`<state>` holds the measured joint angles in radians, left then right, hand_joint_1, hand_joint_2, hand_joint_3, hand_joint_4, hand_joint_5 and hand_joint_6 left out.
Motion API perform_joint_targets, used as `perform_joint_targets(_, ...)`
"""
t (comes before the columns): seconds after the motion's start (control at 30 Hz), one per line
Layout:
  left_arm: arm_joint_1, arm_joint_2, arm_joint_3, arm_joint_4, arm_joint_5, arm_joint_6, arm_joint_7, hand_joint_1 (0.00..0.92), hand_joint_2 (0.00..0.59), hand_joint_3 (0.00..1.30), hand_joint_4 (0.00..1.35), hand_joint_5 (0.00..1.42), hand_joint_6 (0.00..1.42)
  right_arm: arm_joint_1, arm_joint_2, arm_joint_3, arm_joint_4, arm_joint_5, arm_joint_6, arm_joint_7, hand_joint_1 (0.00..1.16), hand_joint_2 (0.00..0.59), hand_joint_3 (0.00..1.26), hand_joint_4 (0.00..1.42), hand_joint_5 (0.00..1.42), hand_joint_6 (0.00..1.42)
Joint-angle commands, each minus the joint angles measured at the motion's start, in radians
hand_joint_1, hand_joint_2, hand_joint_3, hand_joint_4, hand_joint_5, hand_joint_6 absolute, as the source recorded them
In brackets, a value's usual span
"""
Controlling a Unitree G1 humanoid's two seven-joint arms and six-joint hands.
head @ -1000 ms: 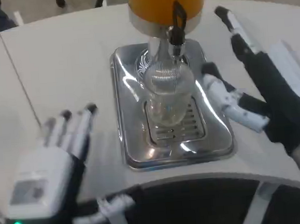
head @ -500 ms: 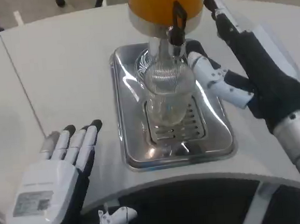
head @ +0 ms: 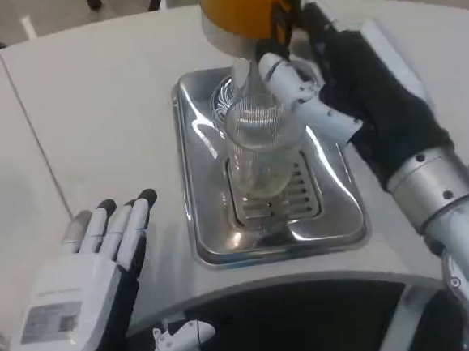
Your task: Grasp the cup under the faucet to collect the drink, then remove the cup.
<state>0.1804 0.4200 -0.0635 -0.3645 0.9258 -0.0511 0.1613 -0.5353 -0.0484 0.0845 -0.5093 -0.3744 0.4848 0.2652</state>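
Looks like a café or demo drinks station: orange juice dispenser (head: 258,7) over a steel drip tray (head: 214,226), white table (head: 91,113).

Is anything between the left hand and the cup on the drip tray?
Nothing visible. The left hand is held open above the white table; between it and the cup are only bare tabletop and the drip tray's low rim.

Bright, even overhead light, white glare streaks on the steel drip tray (head: 215,234) just left of the right hand (head: 358,92), soft shadow beneath the left hand (head: 88,276), slight overall blur, softest at the right hand's fingertips.
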Motion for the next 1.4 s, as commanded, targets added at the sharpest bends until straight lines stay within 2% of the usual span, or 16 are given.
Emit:
perform_joint_targets(0.03, 0.016, -0.016, -0.005, -0.001, 0.009, 0.015, 0.004, 0.006, 0.084, 0.0, 0.0, 0.0, 0.0, 0.005, 0.01, 0.024, -0.027, 0.052, 0.062, 0.009, 0.44, 0.556, 0.0, 0.0, 0.0, 0.04)
perform_joint_targets(0.13, 0.019, -0.022, -0.005, -0.004, 0.013, 0.017, 0.006, 0.012, 0.087, 0.0, 0.0, 0.0, 0.0, 0.022, -0.027, 0.056, -0.056, 0.049, 0.057, 0.021, 0.43, 0.551, 0.0, 0.0, 0.0, 0.02)
perform_joint_targets(0.2, 0.02, -0.022, -0.005, -0.005, 0.015, 0.016, 0.007, 0.015, 0.087, 0.0, 0.0, 0.0, 0.0, 0.025, -0.042, 0.059, -0.072, 0.059, 0.069, 0.028, 0.43, 0.55, 0.0, 0.0, 0.0, 0.02)
perform_joint_targets(0.33, 0.024, -0.023, -0.002, -0.007, 0.014, 0.011, 0.01, 0.019, 0.088, 0.0, 0.0, 0.0, 0.0, 0.003, -0.109, 0.062, -0.078, 0.05, 0.075, 0.048, 0.43, 0.55, 0.0, 0.0, 0.0, 0.02)
perform_joint_targets(0.43, 0.026, -0.023, -0.001, -0.008, 0.012, 0.009, 0.01, 0.021, 0.089, 0.0, 0.0, 0.0, 0.0, -0.029, -0.138, 0.053, -0.061, 0.065, 0.121, 0.069, 0.43, 0.549, 0.0, 0.0, 0.0, 0.02)
perform_joint_targets(0.5, 0.028, -0.025, -0.003, -0.009, 0.01, 0.007, 0.011, 0.022, 0.089, 0.0, 0.0, 0.0, 0.0, -0.048, -0.158, 0.064, -0.052, 0.068, 0.152, 0.09, 0.43, 0.546, 0.0, 0.0, 0.0, 0.02)
perform_joint_targets(0.6, 0.029, -0.028, -0.003, -0.009, 0.009, 0.004, 0.012, 0.022, 0.09, 0.0, 0.0, 0.0, 0.0, -0.086, -0.225, 0.113, -0.041, 0.044, 0.164, 0.14, 0.4, 0.537, 0.01, 0.0, 0.0, 0.0)
perform_joint_targets(0.63, 0.029, -0.029, -0.004, -0.007, 0.008, 0.005, 0.013, 0.022, 0.09, 0.0, 0.0, 0.0, 0.0, -0.091, -0.237, 0.123, -0.036, 0.047, 0.164, 0.149, 0.37, 0.53, 0.03, 0.0, 0.0, 0.0)
perform_joint_targets(0.73, 0.026, -0.033, -0.004, 0.001, 0.004, 0.005, 0.015, 0.022, 0.089, 0.0, 0.0, 0.0, 0.0, -0.092, -0.234, 0.118, -0.017, 0.091, 0.164, 0.16, 0.36, 0.529, 0.03, 0.0, 0.0, 0.0)
perform_joint_targets(0.9, 0.036, -0.038, 0.001, -0.003, 0.002, 0.009, 0.017, 0.014, 0.088, 0.0, 0.0, 0.0, 0.0, -0.164, -0.282, 0.168, 0.022, 0.091, 0.15, 0.208, 0.34, 0.518, 0.03, 0.0, 0.0, 0.0)
perform_joint_targets(1.0, 0.043, -0.039, 0.008, -0.002, -0.002, 0.011, 0.019, 0.011, 0.088, 0.0, 0.0, 0.0, 0.0, -0.215, -0.328, 0.225, 0.029, 0.05, 0.14, 0.243, 0.32, 0.528, 0.04, 0.0, 0.0, 0.0)
perform_joint_targets(1.1, 0.044, -0.039, 0.012, 0.004, -0.007, 0.012, 0.021, 0.009, 0.088, 0.0, 0.0, 0.0, 0.0, -0.252, -0.361, 0.29, 0.023, -0.031, 0.151, 0.255, 0.29, 0.514, 0.04, 0.0, 0.0, 0.01)
perform_joint_targets(1.17, 0.04, -0.039, 0.012, 0.009, -0.009, 0.013, 0.021, 0.009, 0.088, 0.0, 0.0, 0.0, 0.0, -0.249, -0.375, 0.325, 0.012, -0.093, 0.136, 0.247, 0.26, 0.519, 0.04, 0.0, 0.0, 0.04)
perform_joint_targets(1.23, 0.031, -0.042, 0.011, 0.016, -0.014, 0.016, 0.021, 0.008, 0.088, 0.0, 0.0, 0.0, 0.0, -0.234, -0.375, 0.336, 0.006, -0.129, 0.126, 0.244, 0.26, 0.52, 0.04, 0.0, 0.0, 0.04)
perform_joint_targets(1.33, 0.019, -0.046, 0.011, 0.025, -0.021, 0.018, 0.02, 0.007, 0.087, 0.0, 0.0, 0.0, 0.0, -0.22, -0.385, 0.353, -0.019, -0.195, 0.147, 0.254, 0.25, 0.52, 0.04, 0.0, 0.0, 0.04)
perform_joint_targets(1.4, 0.008, -0.051, 0.011, 0.033, -0.027, 0.02, 0.022, 0.007, 0.085, 0.0, 0.0, 0.0, 0.0, -0.231, -0.391, 0.357, -0.05, -0.228, 0.171, 0.288, 0.25, 0.521, 0.05, 0.0, 0.0, 0.04)
